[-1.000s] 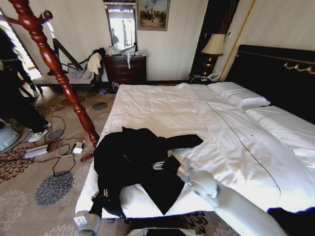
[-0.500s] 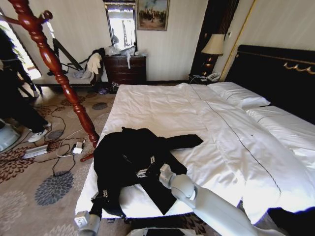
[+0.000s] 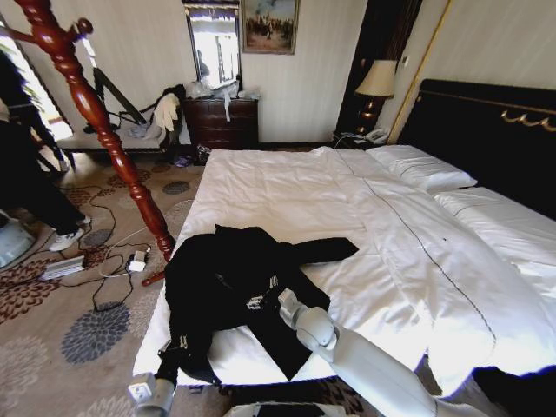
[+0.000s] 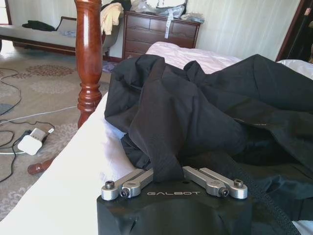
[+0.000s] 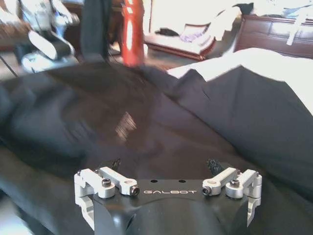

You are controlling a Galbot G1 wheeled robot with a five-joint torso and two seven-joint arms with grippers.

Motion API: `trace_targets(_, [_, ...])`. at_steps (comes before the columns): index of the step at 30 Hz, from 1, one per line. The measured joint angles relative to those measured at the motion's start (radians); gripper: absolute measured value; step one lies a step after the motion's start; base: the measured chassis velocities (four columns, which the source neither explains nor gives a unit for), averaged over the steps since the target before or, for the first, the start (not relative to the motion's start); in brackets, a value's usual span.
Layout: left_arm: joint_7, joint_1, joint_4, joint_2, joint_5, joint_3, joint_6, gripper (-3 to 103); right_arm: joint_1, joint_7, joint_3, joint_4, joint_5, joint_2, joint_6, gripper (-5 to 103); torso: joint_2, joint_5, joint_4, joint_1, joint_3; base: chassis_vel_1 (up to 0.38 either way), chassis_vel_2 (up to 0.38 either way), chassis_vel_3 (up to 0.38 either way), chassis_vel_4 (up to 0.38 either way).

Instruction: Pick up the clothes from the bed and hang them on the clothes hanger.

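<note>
Daylight from window [image 3: 215, 48]; right wrist view blurred; head view edges warped.

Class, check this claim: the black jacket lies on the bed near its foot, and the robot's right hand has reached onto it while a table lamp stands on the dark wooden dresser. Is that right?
One detail is wrong. The head view shows the table lamp beside the headboard, not on the dark wooden dresser. The rest stands: the black jacket lies on the bed near its foot, with the right hand on it.

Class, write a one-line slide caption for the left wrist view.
Left gripper pinching a fold of the black jacket at the bed's edge.
</note>
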Motion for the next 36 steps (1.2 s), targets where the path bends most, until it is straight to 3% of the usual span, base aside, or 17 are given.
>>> trace_targets(3, [0.004, 0.004, 0.001, 0.001, -0.001, -0.004, -0.004, 0, 0.013, 0.011, -0.020, 0.021, 0.001, 0.004, -0.011, 99, 0.000, -0.0001, 0.0000, 0.000, 0.000, 0.000, 0.000, 0.000, 0.000])
trace_targets(12, [0.021, 0.022, 0.008, -0.010, -0.024, -0.039, -0.019, 0, 0.106, 0.049, -0.159, -0.045, -0.130, 0.173, -0.073, 100, 0.000, 0.0000, 0.0005, 0.000, 0.000, 0.000, 0.000, 0.000, 0.000])
trace_targets(18, [0.028, 0.025, 0.008, -0.012, -0.035, -0.050, -0.020, 0, 0.125, 0.056, -0.184, -0.094, -0.175, 0.192, -0.089, 99, 0.000, 0.0000, 0.0001, 0.000, 0.000, 0.000, 0.000, 0.000, 0.000])
trace_targets(19, [0.029, 0.023, 0.010, -0.012, -0.038, -0.050, -0.020, 0, 0.128, 0.056, -0.202, -0.105, -0.199, 0.187, -0.097, 92, 0.000, -0.0001, 0.0002, 0.000, 0.000, 0.000, 0.000, 0.000, 0.000])
trace_targets(24, [0.027, 0.014, 0.011, -0.012, -0.040, -0.043, -0.020, 0, 0.122, 0.063, -0.242, -0.139, -0.281, 0.164, -0.119, 87, 0.000, 0.0000, 0.0000, 0.000, 0.000, 0.000, 0.000, 0.000, 0.000])
trace_targets(27, [0.027, 0.013, 0.010, -0.012, -0.042, -0.043, -0.020, 0, 0.127, 0.082, -0.253, -0.149, -0.288, 0.169, -0.133, 85, 0.000, 0.0000, 0.0000, 0.000, 0.000, 0.000, 0.000, 0.000, 0.000])
trace_targets(28, [0.027, 0.012, 0.007, -0.014, -0.043, -0.045, -0.020, 0, 0.137, 0.107, -0.257, -0.159, -0.289, 0.182, -0.145, 76, 0.000, 0.0000, 0.0001, 0.000, 0.000, 0.000, 0.000, 0.000, 0.000])
trace_targets(31, [0.029, 0.009, 0.006, -0.014, -0.048, -0.056, -0.020, 0, 0.156, 0.136, -0.257, -0.175, -0.296, 0.200, -0.149, 76, 0.000, 0.0000, 0.0001, 0.000, 0.000, 0.000, 0.000, 0.000, 0.000])
trace_targets(32, [0.030, 0.008, 0.005, -0.014, -0.053, -0.067, -0.019, 0, 0.170, 0.151, -0.256, -0.182, -0.297, 0.207, -0.151, 65, 0.000, 0.0000, 0.0001, 0.000, 0.000, 0.000, 0.000, 0.000, 0.000])
trace_targets(35, [0.035, 0.011, 0.004, -0.013, -0.057, -0.077, -0.019, 0, 0.188, 0.162, -0.258, -0.186, -0.291, 0.209, -0.154, 65, 0.000, 0.0000, 0.0001, 0.000, 0.000, 0.000, 0.000, 0.000, 0.000])
trace_targets(36, [0.038, 0.014, 0.004, -0.014, -0.058, -0.080, -0.019, 0, 0.196, 0.164, -0.259, -0.187, -0.286, 0.209, -0.154, 48, 0.000, 0.0000, 0.0001, 0.000, 0.000, 0.000, 0.000, 0.000, 0.000])
